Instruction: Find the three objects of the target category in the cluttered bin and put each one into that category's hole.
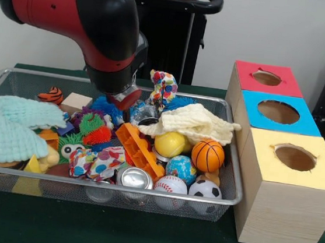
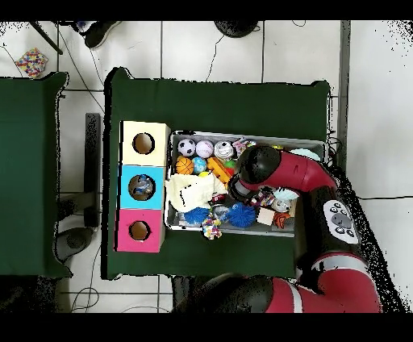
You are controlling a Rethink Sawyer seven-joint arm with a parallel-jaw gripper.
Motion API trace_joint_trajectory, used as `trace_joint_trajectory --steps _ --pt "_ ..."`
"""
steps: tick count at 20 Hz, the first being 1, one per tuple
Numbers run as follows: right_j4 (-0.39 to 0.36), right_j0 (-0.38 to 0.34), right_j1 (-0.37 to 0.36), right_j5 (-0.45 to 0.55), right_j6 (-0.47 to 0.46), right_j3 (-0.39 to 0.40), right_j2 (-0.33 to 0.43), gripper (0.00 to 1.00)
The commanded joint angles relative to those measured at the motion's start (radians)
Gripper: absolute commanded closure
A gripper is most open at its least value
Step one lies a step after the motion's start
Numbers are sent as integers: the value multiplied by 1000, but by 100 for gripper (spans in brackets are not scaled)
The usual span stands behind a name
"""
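Since the bin [image 1: 224,194] was our landmark, we placed everything against it: it sat on the green table [image 1: 137,239], and hard against one short end stood three boxes, red [image 1: 267,78], blue [image 1: 278,112] and yellow [image 1: 295,158], each with a round hole on top.

Inside the bin, the end by the boxes held the balls: a basketball [image 1: 208,155], a yellow ball [image 1: 171,144], a globe ball [image 1: 181,167], a baseball [image 1: 171,185] and a soccer ball [image 1: 205,190]. A cream cloth [image 1: 194,123] lay draped over the yellow ball's upper side, and an orange block [image 1: 138,150] lay beside it towards the middle. A can [image 1: 135,178] lay near the front rim. At the end away from the boxes lay a mint cloth [image 1: 9,127], with spiky toys [image 1: 94,128] and a wood block [image 1: 76,102] between it and the middle.

Low over the bin's back middle hung the arm's wrist [image 1: 111,63], and the gripper [image 1: 124,99] dipped into the clutter; we could not tell its state.

We judged the search was in hand. To do it well, we thought the arm should pick a piece lying free on top, well apart from the cloths, come straight down on it, and lift clear of the rim before crossing to a hole. Snagging a cloth or nudging a ball aside looked the likely fault.
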Motion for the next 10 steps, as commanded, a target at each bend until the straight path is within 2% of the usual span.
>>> trace_joint_trajectory --steps 1,4,10 --pt "37 -14 68 53 -65 29 105 0" --pt "29 -3 63 -2 -50 56 96 0" --pt "35 9 49 -14 -24 78 89 0"
